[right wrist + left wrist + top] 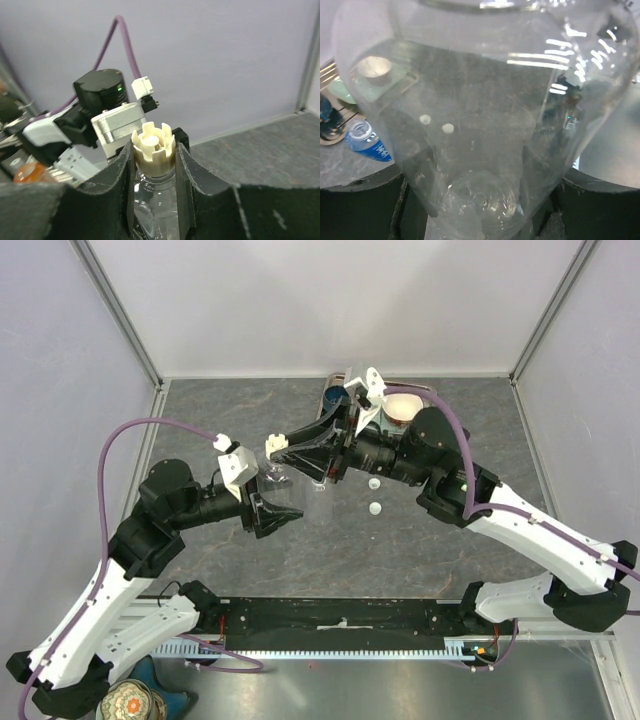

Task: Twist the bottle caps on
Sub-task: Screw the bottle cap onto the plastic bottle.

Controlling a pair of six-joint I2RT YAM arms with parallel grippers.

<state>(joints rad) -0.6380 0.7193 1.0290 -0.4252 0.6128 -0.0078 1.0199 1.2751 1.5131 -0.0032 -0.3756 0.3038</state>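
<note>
Right gripper (154, 152) clamps the cream cap (153, 144) seated on the neck of the clear bottle (152, 205) mid-bench, while we see the left gripper (290, 512) grasping its body.

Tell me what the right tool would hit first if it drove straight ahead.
The right tool is shut on the cap atop the bottle. Past that, the left arm's wrist sits in line, seemingly close behind; depth is unclear.
</note>
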